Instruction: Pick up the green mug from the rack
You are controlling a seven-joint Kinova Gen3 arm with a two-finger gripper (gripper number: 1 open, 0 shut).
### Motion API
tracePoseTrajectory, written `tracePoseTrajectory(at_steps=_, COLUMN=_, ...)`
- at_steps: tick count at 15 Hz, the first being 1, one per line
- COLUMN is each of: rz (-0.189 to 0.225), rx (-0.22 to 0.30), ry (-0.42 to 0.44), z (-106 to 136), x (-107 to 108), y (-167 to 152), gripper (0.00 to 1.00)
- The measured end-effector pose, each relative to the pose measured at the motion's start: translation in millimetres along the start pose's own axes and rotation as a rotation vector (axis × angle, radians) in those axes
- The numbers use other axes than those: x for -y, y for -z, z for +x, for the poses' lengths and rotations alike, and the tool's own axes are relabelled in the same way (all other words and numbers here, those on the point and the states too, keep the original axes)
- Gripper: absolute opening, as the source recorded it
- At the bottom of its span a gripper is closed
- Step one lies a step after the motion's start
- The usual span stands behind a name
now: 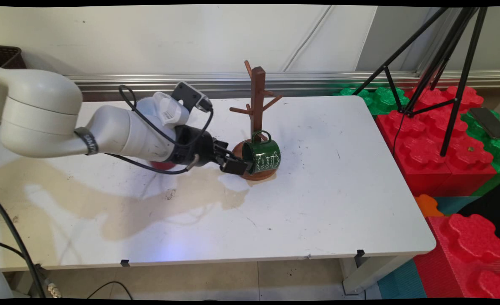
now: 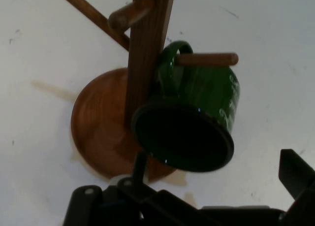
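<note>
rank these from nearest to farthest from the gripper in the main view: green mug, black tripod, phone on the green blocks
1. The green mug is right at the gripper, its handle over a low peg of the wooden mug tree.
2. The black tripod stands past the table's right end, on the red blocks.
3. The phone lies farthest right, beyond the tripod.

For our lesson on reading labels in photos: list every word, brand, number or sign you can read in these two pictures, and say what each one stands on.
White handwritten-style lettering on the side of the green mug: several lines are there, too small and slanted to read.
Dark band round the white arm: pale marks on it, too small to read.
Wooden mug tree, white table, claw: no text visible.
</note>
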Motion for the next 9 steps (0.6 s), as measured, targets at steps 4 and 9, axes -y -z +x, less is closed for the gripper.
tracePoseTrajectory(at_steps=4, rz=-0.015, rx=-0.021, ry=0.032, z=0.5, x=-1.3, y=-18.0, gripper=1.0)
tracePoseTrajectory(at_steps=9, rz=-0.04, rx=-0.032, ry=0.077, z=-0.6, x=-7.2, y=-40.0, gripper=1.0)
